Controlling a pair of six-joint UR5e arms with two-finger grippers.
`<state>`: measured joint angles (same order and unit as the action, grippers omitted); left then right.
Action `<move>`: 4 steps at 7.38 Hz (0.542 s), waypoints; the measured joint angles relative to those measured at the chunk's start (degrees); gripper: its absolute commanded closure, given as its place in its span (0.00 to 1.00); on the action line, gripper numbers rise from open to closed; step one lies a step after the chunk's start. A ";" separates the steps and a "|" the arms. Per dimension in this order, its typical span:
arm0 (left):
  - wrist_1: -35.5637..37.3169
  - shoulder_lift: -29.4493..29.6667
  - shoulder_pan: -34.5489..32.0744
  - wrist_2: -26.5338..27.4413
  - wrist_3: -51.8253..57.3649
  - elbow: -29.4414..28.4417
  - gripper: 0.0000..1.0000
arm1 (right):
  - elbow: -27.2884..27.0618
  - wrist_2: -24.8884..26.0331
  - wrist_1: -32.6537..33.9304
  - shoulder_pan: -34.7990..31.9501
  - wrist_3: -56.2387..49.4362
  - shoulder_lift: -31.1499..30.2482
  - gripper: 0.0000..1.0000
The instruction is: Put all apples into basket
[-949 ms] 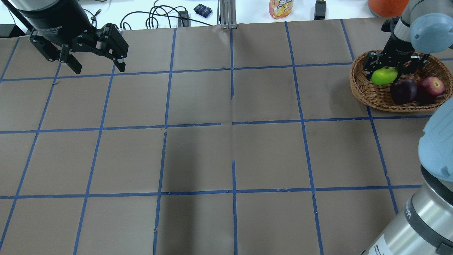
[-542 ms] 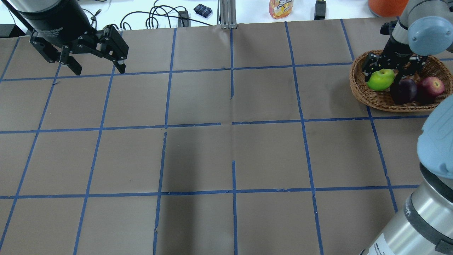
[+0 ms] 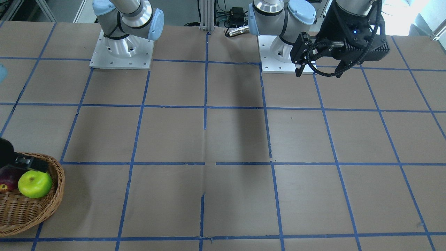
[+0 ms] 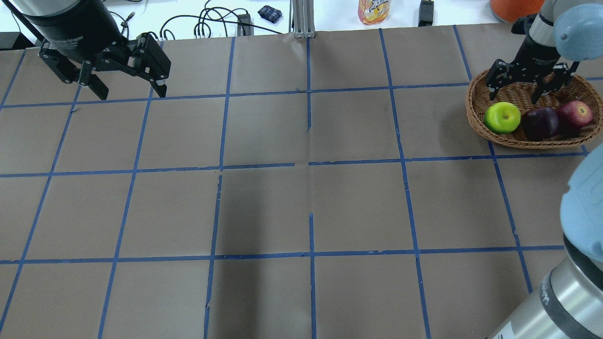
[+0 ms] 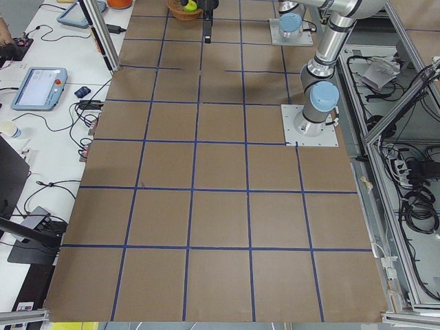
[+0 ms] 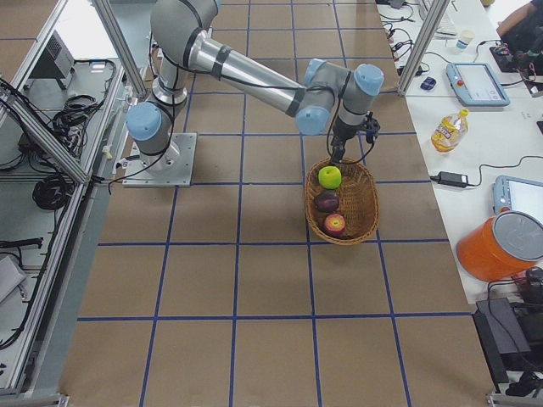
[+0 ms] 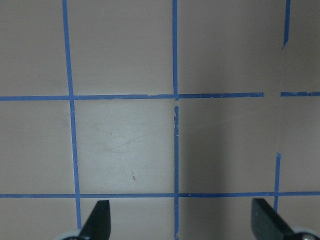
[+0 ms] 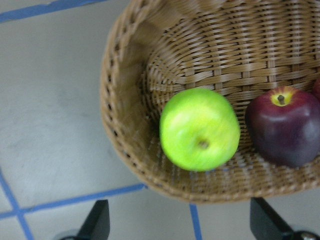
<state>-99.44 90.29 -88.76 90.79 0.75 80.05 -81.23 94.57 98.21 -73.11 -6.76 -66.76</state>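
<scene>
The wicker basket [image 4: 476, 101] sits at the table's far right and holds all three apples. The lime green apple [image 4: 502, 117] lies at its left end, the dark maroon apple [image 4: 540, 123] in the middle, the red apple [image 4: 574, 113] at the right. My right gripper [image 4: 518, 98] is open and empty above the basket, just beyond the green apple. In the right wrist view the green apple [image 8: 199, 129] and the maroon apple [image 8: 285, 125] lie in the basket [image 8: 120, 120] below open fingers. My left gripper [image 4: 131, 93] is open and empty above the far left of the table.
Beyond the table's far edge are cables [image 4: 207, 23], a yellow drink bottle [image 4: 373, 10] and an orange container [image 4: 516, 8]. The right arm's elbow [image 4: 584, 207] and base fill the near right corner. Blue tape lines grid the brown table.
My right gripper opened and let go of the green apple, which settled in the basket next to the maroon one. The gripper then rose and drew back. The left arm stayed still.
</scene>
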 measured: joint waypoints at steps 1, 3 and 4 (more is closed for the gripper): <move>-0.38 -0.12 0.04 0.09 -0.37 0.16 0.00 | -0.17 -0.16 -4.11 -3.33 1.25 -3.75 0.00; -0.80 -0.42 0.23 0.74 -0.46 0.24 0.00 | -0.68 -0.88 -12.43 -9.75 6.30 -10.10 0.00; -0.93 -0.50 0.24 1.74 -0.44 0.47 0.00 | -1.09 -1.30 -15.87 -11.10 8.51 -12.72 0.00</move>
<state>-100.37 89.78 -88.52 92.53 0.31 80.52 -82.32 93.27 82.34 -84.22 1.75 -79.48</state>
